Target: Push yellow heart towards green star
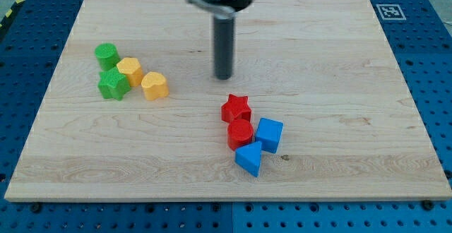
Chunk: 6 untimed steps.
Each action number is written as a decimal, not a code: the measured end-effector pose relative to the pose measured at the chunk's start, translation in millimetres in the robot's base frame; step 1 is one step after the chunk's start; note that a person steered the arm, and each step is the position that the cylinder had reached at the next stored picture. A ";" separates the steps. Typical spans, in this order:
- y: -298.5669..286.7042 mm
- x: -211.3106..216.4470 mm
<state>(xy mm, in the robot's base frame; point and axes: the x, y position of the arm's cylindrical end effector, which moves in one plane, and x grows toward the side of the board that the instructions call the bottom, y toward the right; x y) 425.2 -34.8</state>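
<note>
The yellow heart lies on the wooden board at the view's left. The green star sits just to its left, with a small gap between them. A yellow hexagon block sits between and above them, touching the green star. My tip rests on the board well to the right of the yellow heart, about a hand's width away, and above the red star. The tip touches no block.
A green cylinder stands above the green star. Below my tip is a cluster: a red cylinder-like block, a blue cube and a blue triangular block. The board sits on a blue perforated table.
</note>
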 end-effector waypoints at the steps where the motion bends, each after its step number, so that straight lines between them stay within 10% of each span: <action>1: -38.9 11.8; 6: -113.4 16.2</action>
